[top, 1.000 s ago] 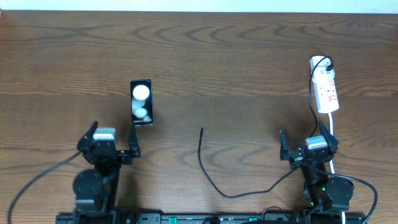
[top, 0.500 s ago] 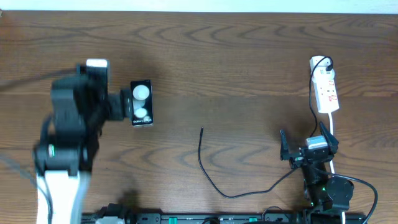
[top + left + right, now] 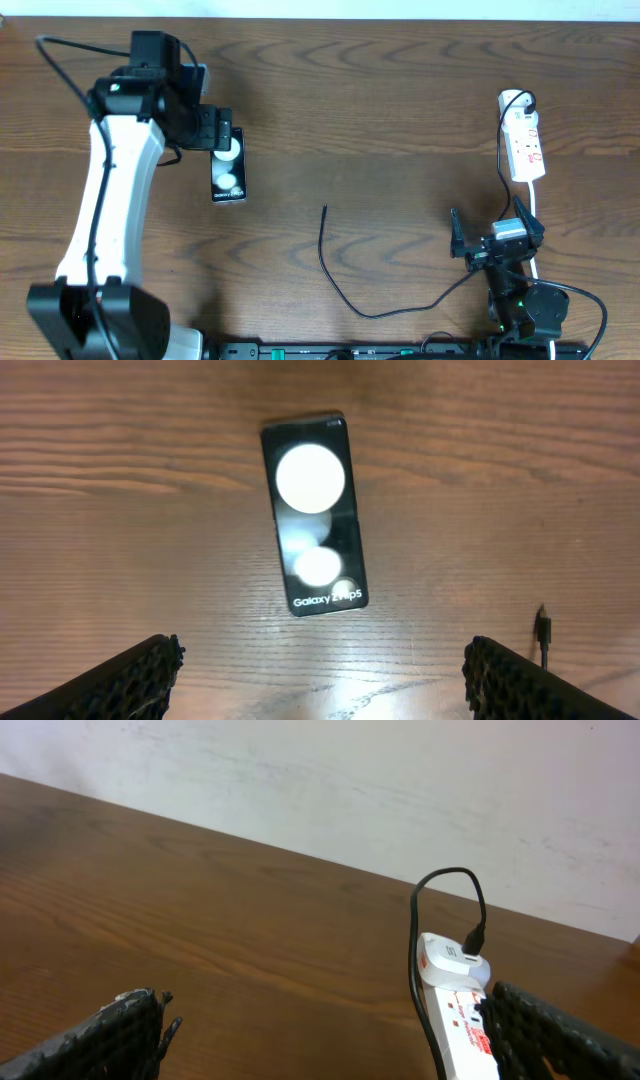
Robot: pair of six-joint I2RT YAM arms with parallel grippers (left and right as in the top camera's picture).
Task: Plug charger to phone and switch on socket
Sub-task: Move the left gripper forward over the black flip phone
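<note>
The phone, a black slab with two white circles, lies on the wooden table left of centre. It also shows in the left wrist view. My left gripper hangs open and empty above the phone's far end. The charger, a thin black cable, lies curved at centre, its plug tip free on the table and showing in the left wrist view. The socket, a white strip with red marks, lies at the far right. My right gripper rests open and empty in front of it.
A white adapter with a black cable is plugged into the socket's far end. The socket's white cord runs toward the right arm base. A pale wall stands behind the table.
My left arm has risen from its rest at the front left and swung back over the table to hover above the phone. The right arm, cable and socket have not moved.
</note>
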